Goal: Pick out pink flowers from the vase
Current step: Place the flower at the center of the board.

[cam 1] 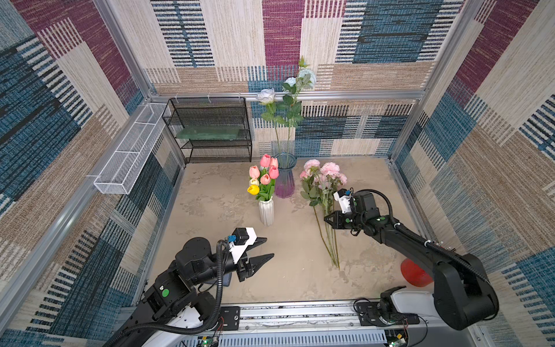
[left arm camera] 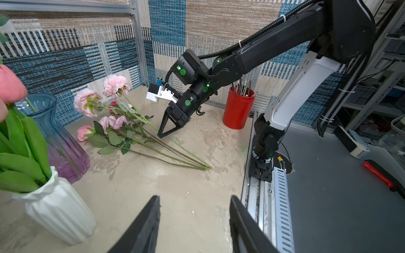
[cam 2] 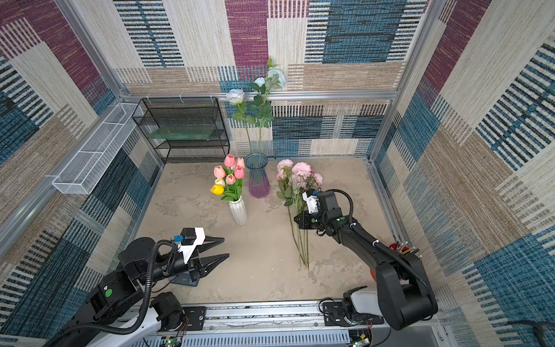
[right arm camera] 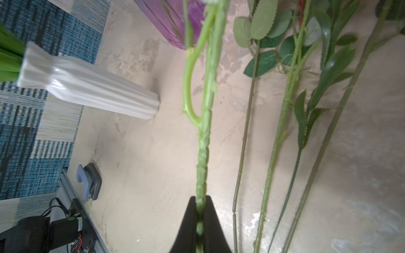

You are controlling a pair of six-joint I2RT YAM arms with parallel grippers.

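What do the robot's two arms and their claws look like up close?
Both are matte black with chunky rounded joints: the left arm and the right arm. A ribbed black cable hose runs along each. Round green stickers mark the joints. A white bracket with a small black camera sits at each wrist. The left claw and right claw are black, tapering triangles.

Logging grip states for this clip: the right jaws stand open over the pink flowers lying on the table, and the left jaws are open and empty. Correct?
Not quite: the right jaws are shut on a green flower stem, as the right wrist view shows. The rest stands: left jaws open and empty.
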